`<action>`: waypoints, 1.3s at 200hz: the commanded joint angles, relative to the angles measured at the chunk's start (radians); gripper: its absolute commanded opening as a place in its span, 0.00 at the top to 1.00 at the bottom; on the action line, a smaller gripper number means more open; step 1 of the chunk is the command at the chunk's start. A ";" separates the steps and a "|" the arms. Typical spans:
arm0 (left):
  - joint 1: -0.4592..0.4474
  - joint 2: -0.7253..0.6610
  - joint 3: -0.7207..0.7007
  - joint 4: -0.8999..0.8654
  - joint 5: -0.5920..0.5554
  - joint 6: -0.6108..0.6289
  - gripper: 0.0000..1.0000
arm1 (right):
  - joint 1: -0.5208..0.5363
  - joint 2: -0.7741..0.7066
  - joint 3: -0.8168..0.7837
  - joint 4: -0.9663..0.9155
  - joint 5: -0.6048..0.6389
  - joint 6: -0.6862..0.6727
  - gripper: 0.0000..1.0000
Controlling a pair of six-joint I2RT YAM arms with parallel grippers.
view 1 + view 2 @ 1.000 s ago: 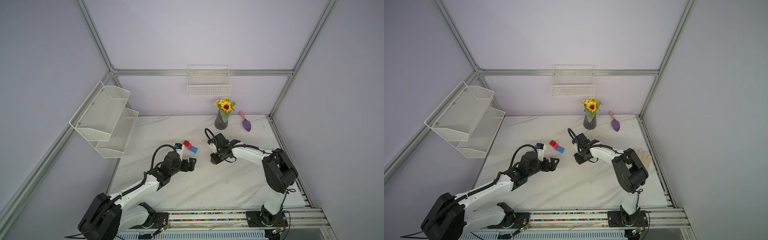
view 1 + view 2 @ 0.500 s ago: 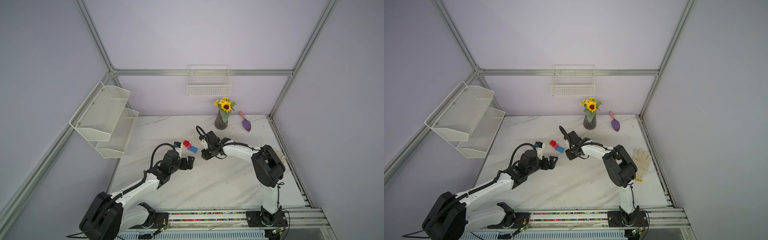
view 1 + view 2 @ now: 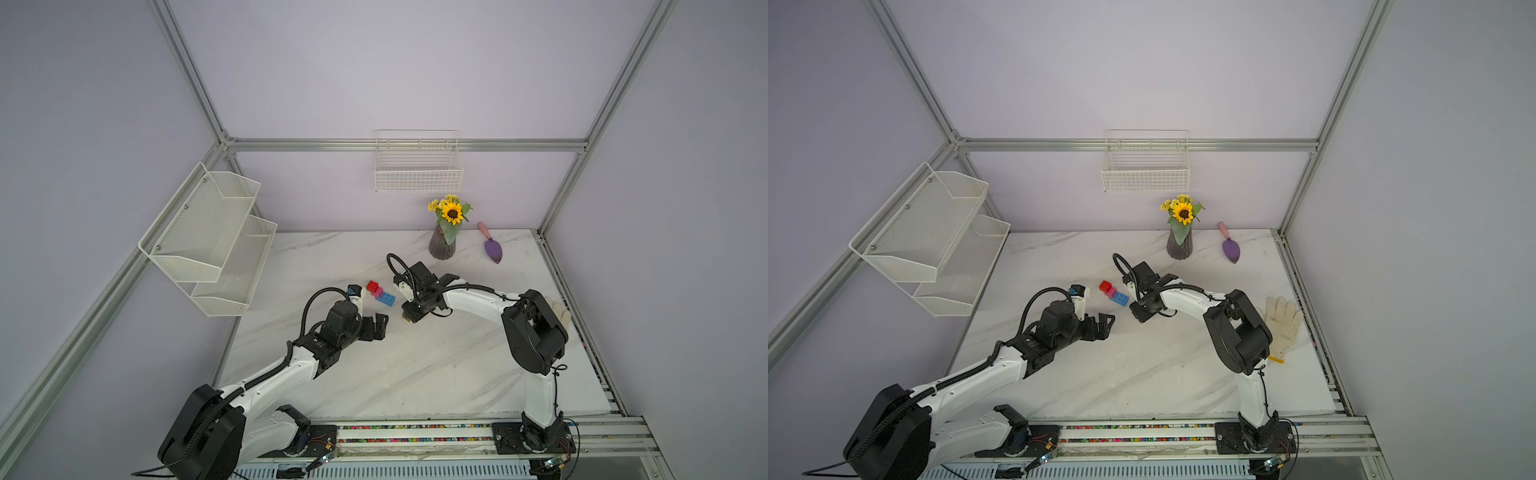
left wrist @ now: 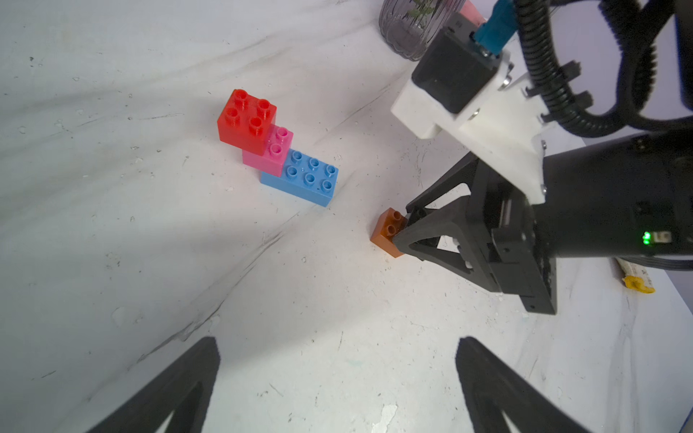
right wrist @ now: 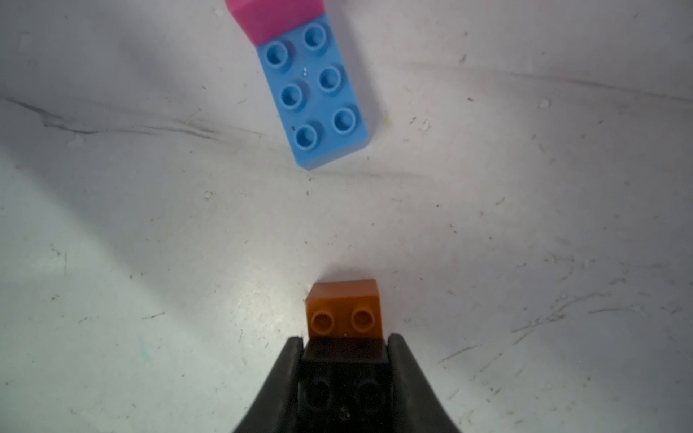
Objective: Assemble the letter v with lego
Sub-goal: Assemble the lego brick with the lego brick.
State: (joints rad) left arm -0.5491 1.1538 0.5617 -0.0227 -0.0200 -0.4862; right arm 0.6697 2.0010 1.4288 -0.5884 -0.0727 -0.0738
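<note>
Right wrist view: right pincer tight around black brick with orange brick; left pincer wide open, empty

Five plain-coloured bricks on grey-veined white marble

A red square studded plastic brick, a pink square studded plastic brick and a longer light-blue studded plastic brick are seen in plain, unpatterned colour, as are an orange-brown square studded plastic brick and a black square studded plastic brick. The white marble-look table top is streaked with grey veins. A dark purple ribbed glass vase, a yellow sunflower with dark centre and green leaves, a purple-bladed trowel with a pink handle, a white wire basket, a white mesh shelf and a cream knitted glove are set against lilac walls.
</note>
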 commanded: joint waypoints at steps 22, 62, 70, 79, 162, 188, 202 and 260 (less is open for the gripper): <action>0.008 -0.044 0.023 -0.010 -0.040 0.017 0.00 | 0.010 0.057 -0.076 -0.112 -0.029 -0.083 0.75; 0.008 -0.036 0.019 -0.004 -0.037 0.008 0.00 | 0.010 0.053 -0.098 -0.101 -0.005 -0.109 0.75; 0.008 -0.034 0.020 -0.003 -0.034 0.006 0.00 | 0.010 0.056 -0.091 -0.111 -0.008 -0.111 0.75; 0.007 -0.032 0.023 -0.005 -0.034 0.006 0.00 | 0.010 0.062 -0.079 -0.124 -0.008 -0.115 0.75; 0.007 -0.026 0.044 -0.051 -0.053 0.011 0.00 | 0.011 0.086 -0.024 -0.275 -0.005 -0.067 0.76; 0.008 -0.032 0.041 -0.054 -0.060 0.005 0.00 | 0.014 0.081 -0.063 -0.261 0.024 -0.001 0.76; 0.008 -0.034 0.041 -0.056 -0.057 0.000 0.00 | 0.016 0.095 -0.071 -0.273 0.061 0.045 0.76; 0.007 -0.045 0.046 -0.076 -0.067 -0.011 0.00 | 0.025 0.077 -0.141 -0.213 0.087 0.242 0.76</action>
State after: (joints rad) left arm -0.5491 1.1320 0.5705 -0.0963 -0.0669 -0.4881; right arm 0.6868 1.9915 1.3975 -0.6147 -0.0135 0.0463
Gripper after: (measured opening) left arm 0.997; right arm 0.344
